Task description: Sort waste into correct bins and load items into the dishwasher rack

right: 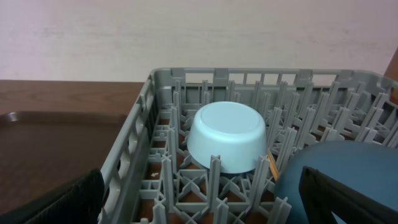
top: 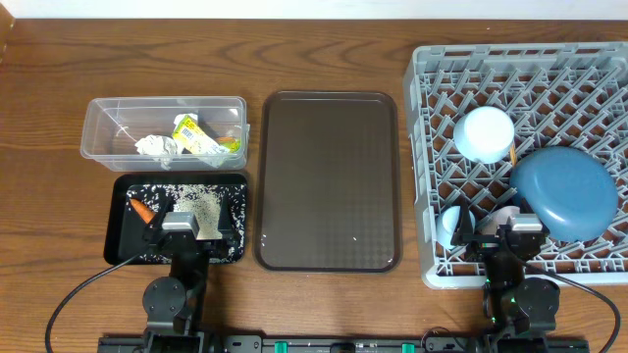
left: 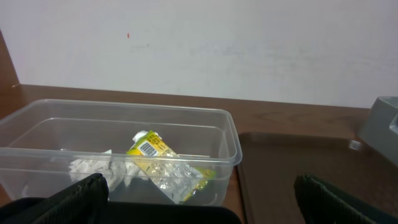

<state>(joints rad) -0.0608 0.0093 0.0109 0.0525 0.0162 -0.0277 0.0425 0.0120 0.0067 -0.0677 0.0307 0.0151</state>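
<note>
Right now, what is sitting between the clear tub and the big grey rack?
The brown serving tray lies flat between the clear tub and the grey rack; the overhead view shows it best.

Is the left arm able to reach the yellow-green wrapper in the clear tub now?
Probably yes. The left tool stands open over the black tray, beside the clear tub. The tub has no lid and nothing covers the wrapper; only its near wall must be cleared.
</note>
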